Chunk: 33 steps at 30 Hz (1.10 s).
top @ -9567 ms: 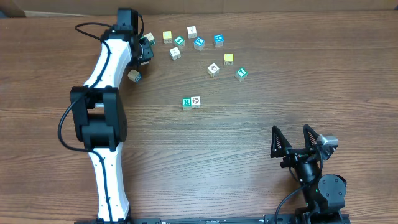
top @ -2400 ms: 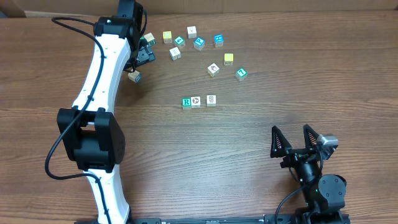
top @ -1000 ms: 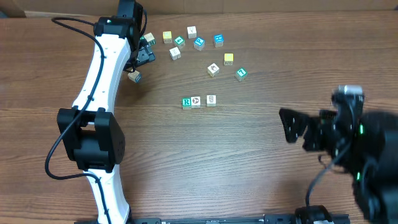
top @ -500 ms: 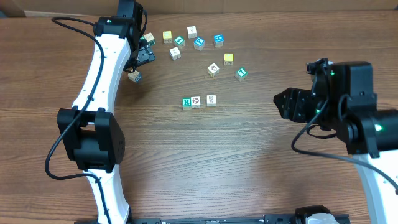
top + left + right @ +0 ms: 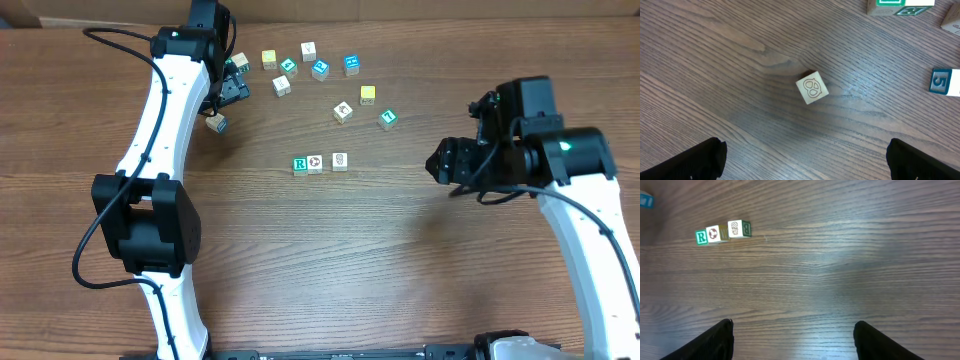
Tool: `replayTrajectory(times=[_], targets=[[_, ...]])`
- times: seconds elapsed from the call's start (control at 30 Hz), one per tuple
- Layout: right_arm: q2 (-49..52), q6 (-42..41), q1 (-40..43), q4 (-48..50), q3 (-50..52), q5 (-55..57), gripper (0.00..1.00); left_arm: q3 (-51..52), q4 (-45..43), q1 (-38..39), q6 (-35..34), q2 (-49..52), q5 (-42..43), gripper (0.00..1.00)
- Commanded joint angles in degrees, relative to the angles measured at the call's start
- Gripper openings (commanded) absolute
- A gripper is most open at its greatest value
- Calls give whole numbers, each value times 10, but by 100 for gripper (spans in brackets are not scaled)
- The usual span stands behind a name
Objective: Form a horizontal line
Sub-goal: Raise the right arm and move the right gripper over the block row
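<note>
Right jaws wide and empty, pointing at the row [image 5: 714, 233] from well off to its right. Left jaws also wide, over a pretzel cube [image 5: 812, 88]. The row lies mid-table [image 5: 400, 290]: R cube [image 5: 300, 164] touching a ring cube [image 5: 315, 162], third cube [image 5: 340, 160] just apart. Probably best to straddle the third squarely and ease it toward the pair without skewing them. The overhead shows the loose cubes [image 5: 320, 70] beyond, and only the right wrist shows the third's B side.

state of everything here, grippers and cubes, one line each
horizontal line: three cubes, third one slightly apart
pretzel cube: lying loose, turned askew, ungripped
loose cubes: scattered at the far side
left gripper: open, empty, over the pretzel cube
right gripper: open, empty, short of the horizontal line
</note>
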State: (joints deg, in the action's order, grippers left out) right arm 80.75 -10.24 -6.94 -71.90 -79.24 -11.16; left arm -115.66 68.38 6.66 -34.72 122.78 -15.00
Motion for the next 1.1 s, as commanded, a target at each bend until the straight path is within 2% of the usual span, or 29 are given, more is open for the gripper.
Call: replayTrajectory(times=[0.0, 0.2, 0.47, 0.6, 0.77, 0.87, 1.07], targets=[[25, 0, -21, 9, -13, -1, 72, -11, 1, 1, 5, -13, 2, 100], [84, -25, -89, 70, -13, -1, 60, -11, 1, 1, 5, -13, 2, 100], [160, -76, -176, 187, -13, 55, 60, -11, 1, 1, 5, -13, 2, 100], [200, -82, -187, 225, -13, 57, 53, -11, 1, 1, 5, -13, 2, 100], [232, -93, -181, 241, -13, 66, 21, -11, 1, 1, 5, -13, 2, 100], [236, -96, -173, 240, -13, 80, 8, -11, 1, 1, 5, -13, 2, 100], [236, -108, -150, 236, -13, 99, 4, -11, 1, 1, 5, -13, 2, 100]])
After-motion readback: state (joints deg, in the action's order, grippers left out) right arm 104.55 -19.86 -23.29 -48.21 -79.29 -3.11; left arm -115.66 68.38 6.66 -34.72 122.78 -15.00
